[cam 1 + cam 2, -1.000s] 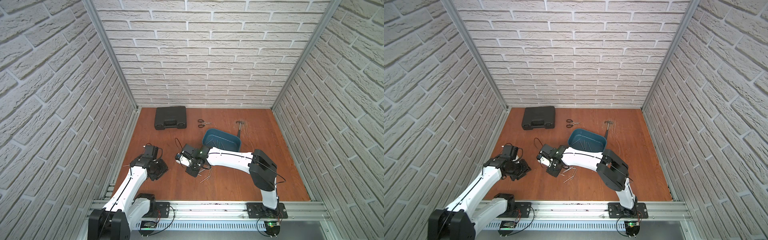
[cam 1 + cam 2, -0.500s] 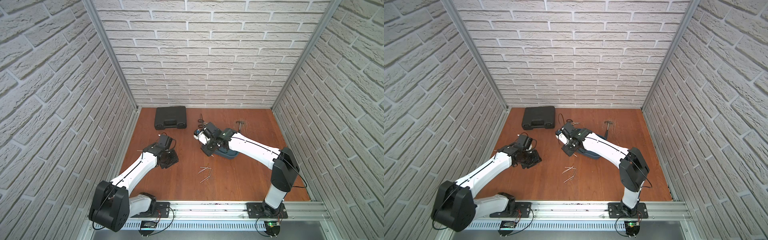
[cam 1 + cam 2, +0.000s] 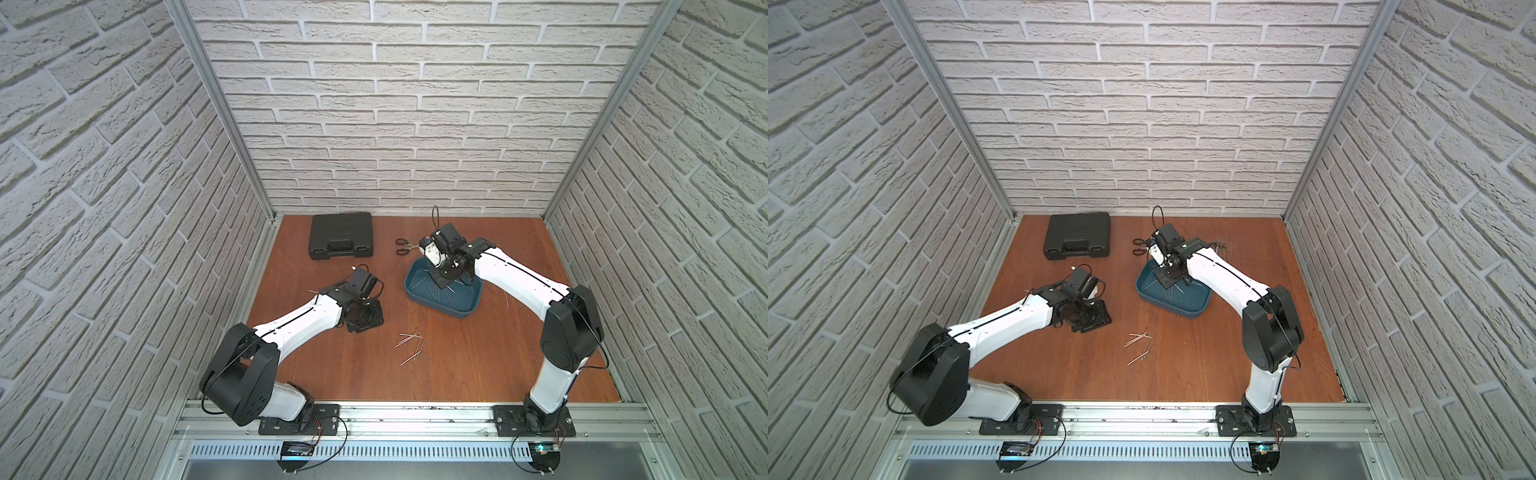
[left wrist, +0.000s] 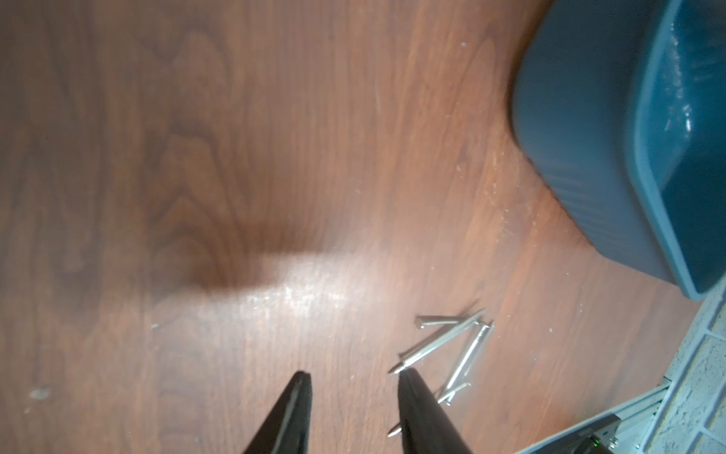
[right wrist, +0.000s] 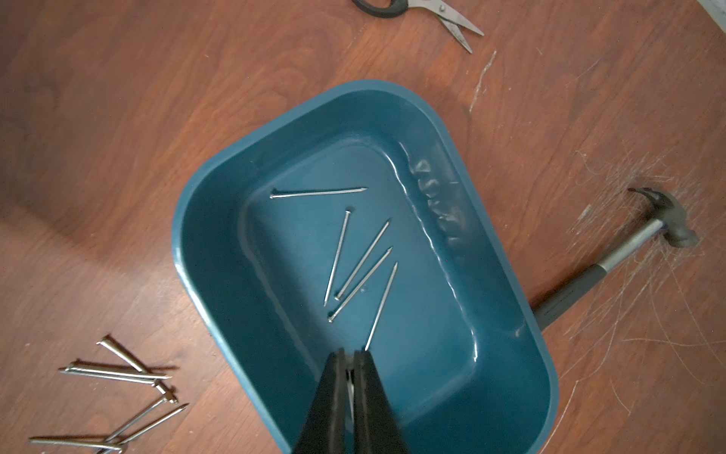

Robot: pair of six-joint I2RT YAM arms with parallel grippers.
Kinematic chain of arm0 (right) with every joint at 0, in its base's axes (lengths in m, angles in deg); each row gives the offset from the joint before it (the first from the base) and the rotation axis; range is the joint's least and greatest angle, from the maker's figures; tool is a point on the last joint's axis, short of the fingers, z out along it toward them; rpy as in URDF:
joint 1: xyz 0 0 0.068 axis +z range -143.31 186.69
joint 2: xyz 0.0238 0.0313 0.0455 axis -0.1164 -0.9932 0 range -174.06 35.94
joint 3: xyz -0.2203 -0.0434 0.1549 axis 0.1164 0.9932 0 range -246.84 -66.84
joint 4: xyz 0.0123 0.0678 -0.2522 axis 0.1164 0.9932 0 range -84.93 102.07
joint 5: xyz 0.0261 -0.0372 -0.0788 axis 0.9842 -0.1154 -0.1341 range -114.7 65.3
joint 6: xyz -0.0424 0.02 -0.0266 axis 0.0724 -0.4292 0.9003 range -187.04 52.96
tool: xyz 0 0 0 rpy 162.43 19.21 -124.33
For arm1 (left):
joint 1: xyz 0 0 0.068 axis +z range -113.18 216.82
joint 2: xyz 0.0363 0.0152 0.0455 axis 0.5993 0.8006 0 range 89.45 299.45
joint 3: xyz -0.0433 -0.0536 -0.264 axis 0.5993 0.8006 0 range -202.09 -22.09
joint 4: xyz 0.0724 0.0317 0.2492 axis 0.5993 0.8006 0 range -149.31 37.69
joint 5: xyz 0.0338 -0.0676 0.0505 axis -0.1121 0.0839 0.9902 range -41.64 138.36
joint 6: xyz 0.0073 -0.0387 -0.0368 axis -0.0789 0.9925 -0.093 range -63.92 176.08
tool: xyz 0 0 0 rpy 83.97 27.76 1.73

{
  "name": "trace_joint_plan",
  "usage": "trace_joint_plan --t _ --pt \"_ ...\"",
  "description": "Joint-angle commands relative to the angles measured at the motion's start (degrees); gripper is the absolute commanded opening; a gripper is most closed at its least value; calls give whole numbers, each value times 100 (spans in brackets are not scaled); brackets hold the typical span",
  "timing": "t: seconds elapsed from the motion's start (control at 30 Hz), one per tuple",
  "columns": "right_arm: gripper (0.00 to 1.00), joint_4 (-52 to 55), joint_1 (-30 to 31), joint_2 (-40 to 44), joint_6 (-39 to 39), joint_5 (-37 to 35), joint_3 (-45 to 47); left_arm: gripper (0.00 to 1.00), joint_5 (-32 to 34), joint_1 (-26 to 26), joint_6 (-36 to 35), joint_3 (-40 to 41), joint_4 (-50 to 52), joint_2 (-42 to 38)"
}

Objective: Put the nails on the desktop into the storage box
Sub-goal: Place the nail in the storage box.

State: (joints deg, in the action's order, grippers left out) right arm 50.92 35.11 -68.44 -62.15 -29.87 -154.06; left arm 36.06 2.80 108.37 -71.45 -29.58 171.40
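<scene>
Five nails (image 5: 355,259) lie in the storage box (image 5: 188,243) straight below the right gripper (image 5: 349,352), clenched on what looks like a sixth nail (image 5: 351,387), while the pile (image 3: 411,347) toward the front edge of the desktop (image 3: 478,374) sits just beside the parted, empty left gripper (image 4: 353,373).

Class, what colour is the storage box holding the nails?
The storage box is teal-blue; right wrist view.

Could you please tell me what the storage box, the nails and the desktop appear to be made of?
Storage box: probably moulded plastic, teal and glossy; light glints off its smooth rounded walls.
Nails: metal, likely steel; silvery-grey, bright highlights along thin shafts.
Desktop: wood or wood-look laminate, reddish-brown, semi-gloss; grain pattern, pale scratches.
</scene>
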Motion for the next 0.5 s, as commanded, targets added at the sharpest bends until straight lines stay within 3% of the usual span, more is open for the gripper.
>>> trace_joint_plan --t 0.0,0.17,0.37,0.47 --pt "3 3 -116 -94 47 -54 -179 41 -98 -117 -144 -205 -161 107" --pt "8 21 -183 -187 87 -96 -348 41 -155 -202 -199 -275 -152 188" --pt "31 114 -189 -198 68 -68 -541 41 -122 -351 -333 -346 -24 207" --pt "34 117 -195 -115 -24 52 -566 41 -65 -459 -394 -383 73 198"
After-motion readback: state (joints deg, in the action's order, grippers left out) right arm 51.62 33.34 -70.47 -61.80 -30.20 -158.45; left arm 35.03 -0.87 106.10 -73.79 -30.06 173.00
